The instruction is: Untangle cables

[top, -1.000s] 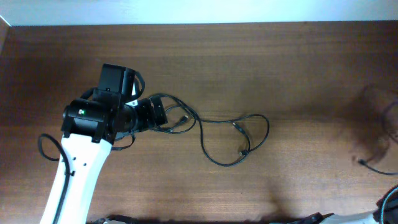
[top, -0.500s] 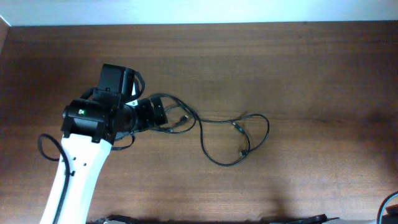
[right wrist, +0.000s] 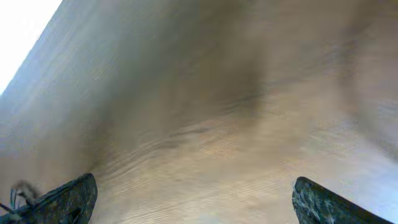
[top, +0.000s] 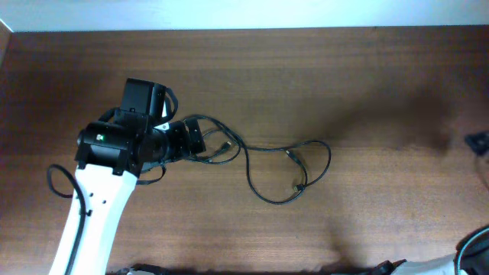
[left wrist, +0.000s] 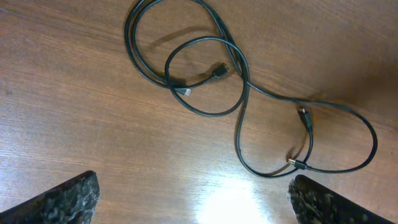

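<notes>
The desk (top: 367, 92) is a warm mid-brown wood with fine streaky grain running along it. There's a paler shiny patch in the left wrist view just below the cables (left wrist: 242, 106). The cables are plain black all the way, no stripes or markings. One plug (left wrist: 181, 91) has a silvery tip, another (left wrist: 297, 165) looks more yellowish-gold. The left arm (top: 88, 221) beside the cables is glossy white with a black wrist section and a tiny green mark (top: 100, 138). On the left gripper (left wrist: 196, 208) the fingers (left wrist: 68, 199) are dark with a grey speckled, mottled look, and it's the same on the right gripper (right wrist: 194, 202). There's a pale whitish strip (top: 244, 14) at the desk edge farthest from the cables.
</notes>
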`<state>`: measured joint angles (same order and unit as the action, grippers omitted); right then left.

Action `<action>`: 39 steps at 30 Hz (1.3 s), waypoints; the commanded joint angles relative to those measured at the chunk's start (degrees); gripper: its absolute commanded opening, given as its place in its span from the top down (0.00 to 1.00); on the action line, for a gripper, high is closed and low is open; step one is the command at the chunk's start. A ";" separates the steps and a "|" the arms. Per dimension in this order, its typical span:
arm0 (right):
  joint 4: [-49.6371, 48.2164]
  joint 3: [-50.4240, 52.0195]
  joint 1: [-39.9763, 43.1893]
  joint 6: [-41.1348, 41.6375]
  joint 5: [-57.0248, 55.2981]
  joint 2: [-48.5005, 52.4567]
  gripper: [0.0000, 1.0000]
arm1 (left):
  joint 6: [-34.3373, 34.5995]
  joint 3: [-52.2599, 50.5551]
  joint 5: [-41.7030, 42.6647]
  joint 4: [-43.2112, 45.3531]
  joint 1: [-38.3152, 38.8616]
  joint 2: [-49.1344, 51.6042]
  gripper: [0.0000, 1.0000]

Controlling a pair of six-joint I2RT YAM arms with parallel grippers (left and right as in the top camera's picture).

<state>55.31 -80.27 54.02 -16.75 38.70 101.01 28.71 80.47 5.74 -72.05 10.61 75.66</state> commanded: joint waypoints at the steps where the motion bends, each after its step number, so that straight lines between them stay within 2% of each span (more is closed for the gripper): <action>1: -0.24 -1.16 -8.44 -1.05 1.18 -0.57 0.01 | -0.50 0.15 0.00 -0.07 0.15 0.31 0.01; 12: 3.04 0.61 -45.53 -0.57 1.51 -0.24 0.01 | -0.50 0.15 0.00 -0.07 0.15 0.31 0.01; 14: 3.02 0.61 -51.23 3.30 1.38 -0.24 0.01 | -0.50 0.15 0.00 -0.07 0.15 0.31 0.01; 16: 2.34 0.61 -57.96 8.74 0.09 -0.24 0.01 | -0.50 0.15 0.00 -0.07 0.15 0.31 0.01; 19: -0.90 0.63 -63.76 20.39 -4.04 -0.24 0.01 | -0.50 0.15 0.00 -0.07 0.15 0.31 0.01; 23: -9.33 3.26 -70.25 41.62 -6.49 -0.22 0.01 | -0.50 0.15 0.00 -0.07 0.15 0.31 0.01; 26: -21.42 11.85 -75.28 57.66 -5.20 -0.22 0.01 | -0.50 0.15 0.00 -0.07 0.15 0.31 0.01; 28: -27.12 15.02 -77.18 61.72 -3.63 -0.22 0.01 | -0.50 0.15 0.00 -0.07 0.15 0.31 0.01; 30: -32.65 17.29 -79.56 69.99 -2.71 -0.22 0.01 | -0.50 0.15 0.00 -0.07 0.15 0.31 0.01; 34: -33.07 17.57 -83.78 76.37 -5.55 -0.22 0.01 | -0.50 0.15 0.00 -0.07 0.15 0.31 0.01; 36: -34.14 18.56 -85.33 82.47 -8.52 -0.22 0.01 | -0.50 0.15 0.00 -0.07 0.15 0.31 0.01; 39: -41.72 21.49 -86.95 88.52 -9.73 -0.22 0.01 | -0.50 0.15 0.00 -0.07 0.15 0.31 0.01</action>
<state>16.34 -60.97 -31.88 64.45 31.83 101.01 28.71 80.47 5.74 -72.07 10.61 75.66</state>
